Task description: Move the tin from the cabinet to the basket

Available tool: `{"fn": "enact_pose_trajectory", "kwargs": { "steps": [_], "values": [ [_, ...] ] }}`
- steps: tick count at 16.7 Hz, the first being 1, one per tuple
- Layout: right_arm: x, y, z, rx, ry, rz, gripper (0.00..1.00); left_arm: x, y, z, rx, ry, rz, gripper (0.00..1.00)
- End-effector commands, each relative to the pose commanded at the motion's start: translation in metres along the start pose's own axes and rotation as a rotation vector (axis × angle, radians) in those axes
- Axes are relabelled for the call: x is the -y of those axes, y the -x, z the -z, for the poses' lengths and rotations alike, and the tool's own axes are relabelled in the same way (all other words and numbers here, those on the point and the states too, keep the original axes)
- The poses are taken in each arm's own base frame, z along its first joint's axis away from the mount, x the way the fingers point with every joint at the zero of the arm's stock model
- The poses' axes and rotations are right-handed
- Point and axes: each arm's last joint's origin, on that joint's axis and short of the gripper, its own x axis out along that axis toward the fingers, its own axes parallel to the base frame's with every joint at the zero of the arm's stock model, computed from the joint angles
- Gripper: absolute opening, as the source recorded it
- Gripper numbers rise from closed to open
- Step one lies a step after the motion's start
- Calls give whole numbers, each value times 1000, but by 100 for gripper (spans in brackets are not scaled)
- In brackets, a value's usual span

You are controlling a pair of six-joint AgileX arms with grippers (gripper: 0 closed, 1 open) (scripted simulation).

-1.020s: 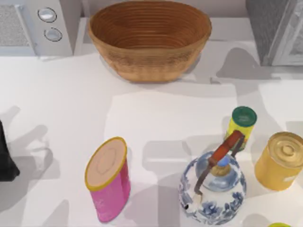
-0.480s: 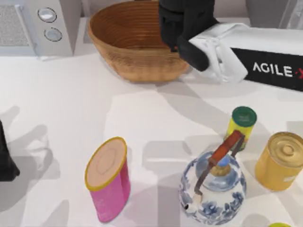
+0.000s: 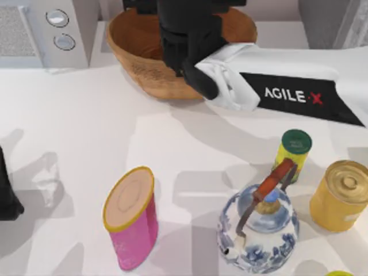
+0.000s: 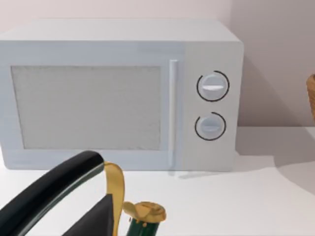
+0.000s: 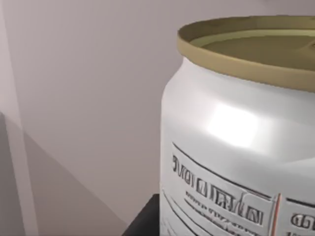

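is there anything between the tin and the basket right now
Nothing visible stands between them. In the right wrist view the tin sits close against the camera, apparently held. In the top view the right arm's wrist is above the basket, covering much of its inside, so the bowl's floor under the arm cannot be checked.

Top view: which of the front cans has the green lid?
The slim yellow can, behind the blue-and-white teapot. The pink can has a tan top; the gold tin has a gold knobbed lid.

Tin (image 5: 236,147): glossy white label, dull gold metal rim. Basket (image 3: 144,63): rough woven wicker.
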Motion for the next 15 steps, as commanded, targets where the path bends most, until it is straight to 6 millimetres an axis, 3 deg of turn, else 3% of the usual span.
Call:
{"fn": "enact_pose_trajectory", "kwargs": {
  "steps": [8,12,15],
  "values": [
    [-1,-22,9,1,-1,0,0,0,0,0,0,0,0,100],
    [0,-23,10,0,0,0,0,0,0,0,0,0,0,100],
    [0,-23,10,0,0,0,23,0,0,0,0,0,0,100]
  ]
}}
